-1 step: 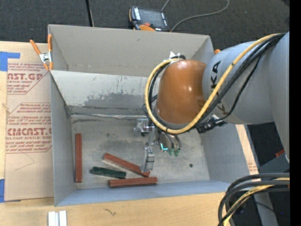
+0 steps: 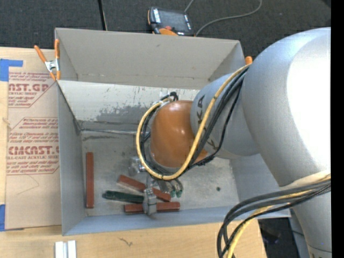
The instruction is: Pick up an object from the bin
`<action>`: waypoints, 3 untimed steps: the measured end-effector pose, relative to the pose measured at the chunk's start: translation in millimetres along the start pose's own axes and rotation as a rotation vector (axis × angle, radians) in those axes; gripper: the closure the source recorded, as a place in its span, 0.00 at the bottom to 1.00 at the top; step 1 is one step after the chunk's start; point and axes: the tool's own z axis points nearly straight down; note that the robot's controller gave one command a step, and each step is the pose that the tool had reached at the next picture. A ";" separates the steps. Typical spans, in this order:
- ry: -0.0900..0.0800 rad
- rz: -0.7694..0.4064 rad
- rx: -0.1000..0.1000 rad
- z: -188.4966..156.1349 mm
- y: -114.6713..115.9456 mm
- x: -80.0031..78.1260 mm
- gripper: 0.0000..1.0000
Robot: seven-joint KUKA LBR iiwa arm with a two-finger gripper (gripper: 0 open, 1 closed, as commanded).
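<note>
as the gripper (image 2: 150,202) sits low among the red-brown bars (image 2: 132,184) and a dark green bar (image 2: 121,196) at six o'clock of the bin (image 2: 69,160), and whether its jaws are open cannot be told, it should probably centre on one bar and lift straight.

A long red-brown bar (image 2: 89,179) lies flat by itself on the left of the bin (image 2: 70,138) floor, parallel to the left wall. A dark green stick (image 2: 121,196) lies crosswise near its front end. Beyond the back wall, 1 black box (image 2: 170,20) with an orange edge sits on the dark floor (image 2: 32,15).
</note>
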 end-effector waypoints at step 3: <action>-0.009 -0.066 -0.001 -13.4 -71.3 -16.7 0.00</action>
